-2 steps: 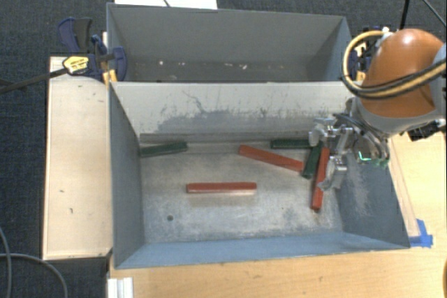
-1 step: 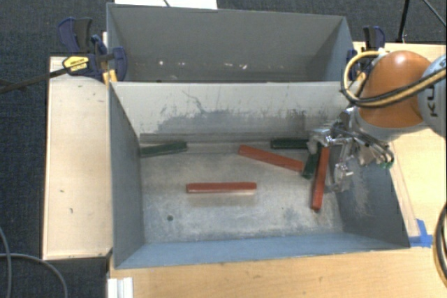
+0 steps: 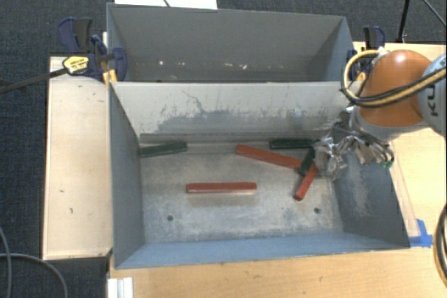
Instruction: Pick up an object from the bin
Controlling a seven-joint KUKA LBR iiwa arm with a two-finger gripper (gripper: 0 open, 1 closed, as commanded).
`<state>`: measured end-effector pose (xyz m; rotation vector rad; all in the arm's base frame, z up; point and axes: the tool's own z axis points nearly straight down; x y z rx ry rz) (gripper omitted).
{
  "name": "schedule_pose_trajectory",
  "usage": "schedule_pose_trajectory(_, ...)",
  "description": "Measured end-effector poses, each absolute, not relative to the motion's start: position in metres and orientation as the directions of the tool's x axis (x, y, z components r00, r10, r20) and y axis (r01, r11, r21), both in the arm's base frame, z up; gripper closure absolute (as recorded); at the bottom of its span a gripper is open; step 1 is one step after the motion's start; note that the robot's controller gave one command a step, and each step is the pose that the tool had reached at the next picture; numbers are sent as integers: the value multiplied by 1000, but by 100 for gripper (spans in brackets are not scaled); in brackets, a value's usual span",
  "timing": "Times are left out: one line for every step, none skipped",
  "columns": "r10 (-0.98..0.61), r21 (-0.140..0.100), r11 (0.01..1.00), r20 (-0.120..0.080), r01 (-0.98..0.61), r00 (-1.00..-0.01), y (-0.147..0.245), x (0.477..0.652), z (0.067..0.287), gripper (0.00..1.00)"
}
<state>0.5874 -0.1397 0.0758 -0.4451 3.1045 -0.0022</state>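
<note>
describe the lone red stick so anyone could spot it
Look at the floor of the grey metal bin. Near its middle lies a long red stick, level across the view. Unlike the long slanted red stick to its right, it touches nothing.

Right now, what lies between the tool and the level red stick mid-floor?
Camera view: a short slanted red stick and a dark green stick beside the tool, then bare bin floor up to the level red stick.

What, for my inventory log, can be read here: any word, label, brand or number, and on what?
No text can be read.
Lone red stick, left green stick, bin: no lettering shows.
Arm: dark mark on its housing, cut off, unreadable.
</note>
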Motion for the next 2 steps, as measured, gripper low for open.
schedule_pose_trajectory(-282,-2,959,-5,-282,-959,-140,587,76,0)
schedule_pose_trajectory(-426,0,905,-3,-426,-905,-111,557,71,0)
